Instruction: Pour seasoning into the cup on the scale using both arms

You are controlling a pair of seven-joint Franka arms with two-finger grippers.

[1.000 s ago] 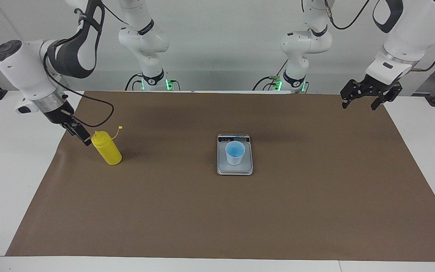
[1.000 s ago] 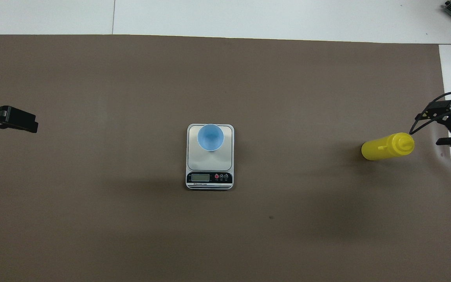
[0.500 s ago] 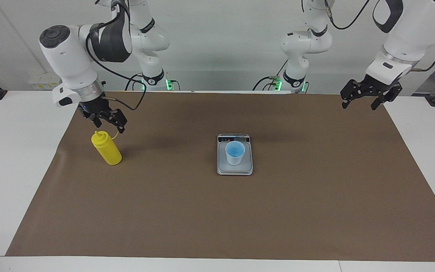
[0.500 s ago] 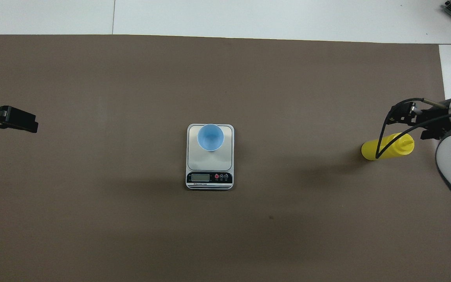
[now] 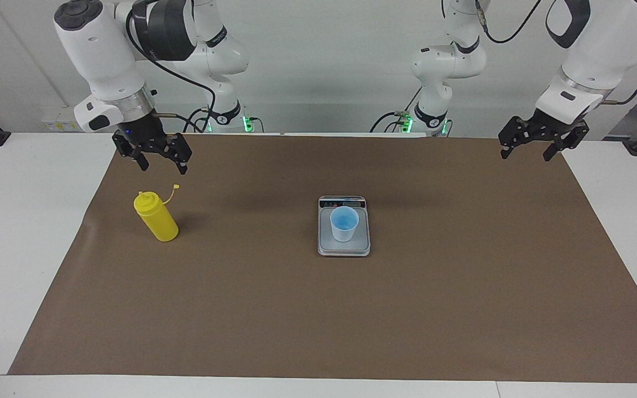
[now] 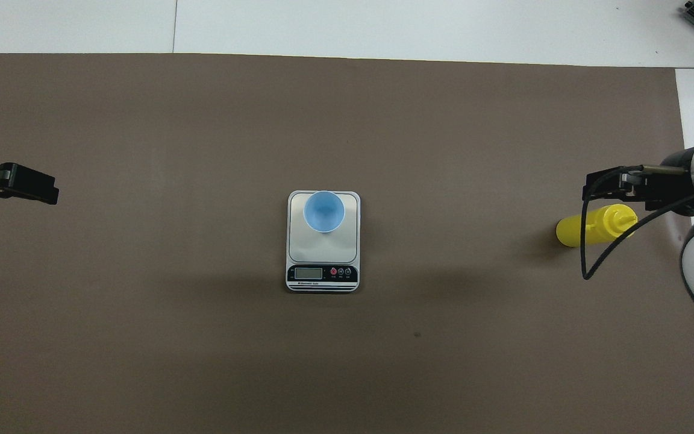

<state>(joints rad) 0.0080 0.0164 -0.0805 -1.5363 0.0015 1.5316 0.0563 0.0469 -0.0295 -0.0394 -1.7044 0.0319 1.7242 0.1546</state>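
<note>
The right gripper (image 5: 153, 157) hangs with its fingers (image 5: 142, 162) spread open and empty, up in the air over the brown mat (image 5: 351, 309), just above the yellow bottle (image 5: 155, 216) and clear of it. The bottle stands upright on the mat toward the right arm's end of the table, its small cap (image 5: 175, 187) hanging off on a tether beside the nozzle; what is inside the bottle cannot be seen. The left gripper (image 5: 533, 145) waits over the mat's corner at the left arm's end, fingers also apart and holding nothing. In the middle of the mat sits the scale (image 5: 344, 245), its display strip on the edge nearer the robots. The light-blue cup (image 5: 344, 224) stands upright on the weighing plate, and from overhead its inside (image 6: 323, 211) looks empty
</note>
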